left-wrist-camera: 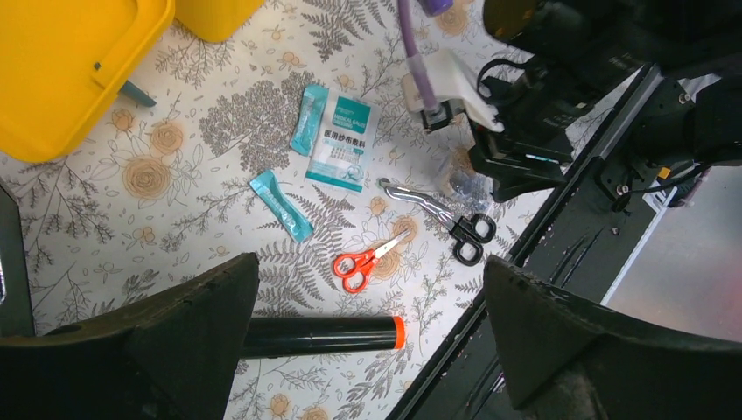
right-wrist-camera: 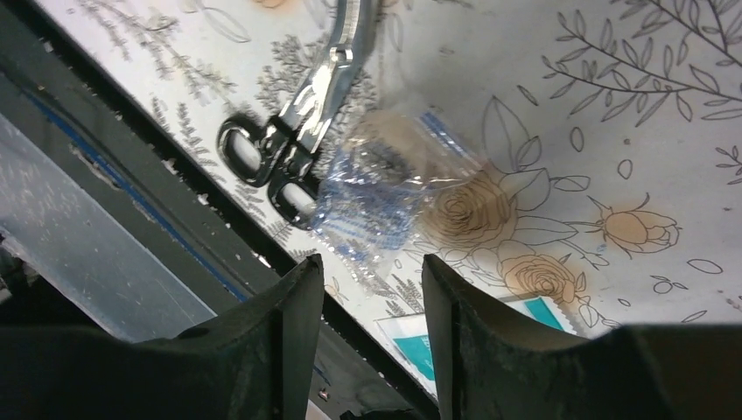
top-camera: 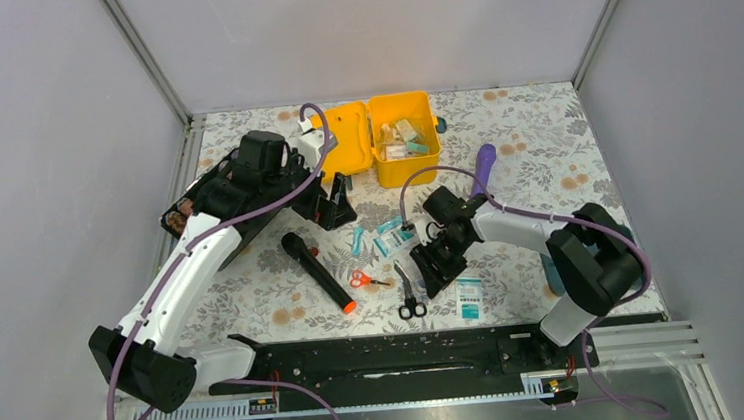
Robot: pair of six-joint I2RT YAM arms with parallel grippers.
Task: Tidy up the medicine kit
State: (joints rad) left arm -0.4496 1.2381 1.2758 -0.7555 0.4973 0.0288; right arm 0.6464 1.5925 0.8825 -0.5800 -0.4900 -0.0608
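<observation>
The yellow medicine kit [top-camera: 405,138] stands open at the back middle, with its lid [top-camera: 343,144] laid flat to the left and small packets inside. The kit's lid also fills the top left corner of the left wrist view [left-wrist-camera: 70,70]. My left gripper [top-camera: 335,205] is open and empty [left-wrist-camera: 372,280], held high behind the orange scissors [left-wrist-camera: 367,261] and the black flashlight [left-wrist-camera: 319,335]. My right gripper [top-camera: 435,265] is open and empty [right-wrist-camera: 372,262], just above a clear plastic bag [right-wrist-camera: 385,188] that lies beside black-handled metal scissors [right-wrist-camera: 297,131].
Teal and white packets [left-wrist-camera: 343,140] and two teal sachets [left-wrist-camera: 282,206] lie on the floral cloth in front of the kit. Another packet [top-camera: 470,298] lies near the front rail [top-camera: 389,354]. A black tray of rolls [top-camera: 187,209] sits at the left, and a purple tube [top-camera: 485,166] behind the right arm.
</observation>
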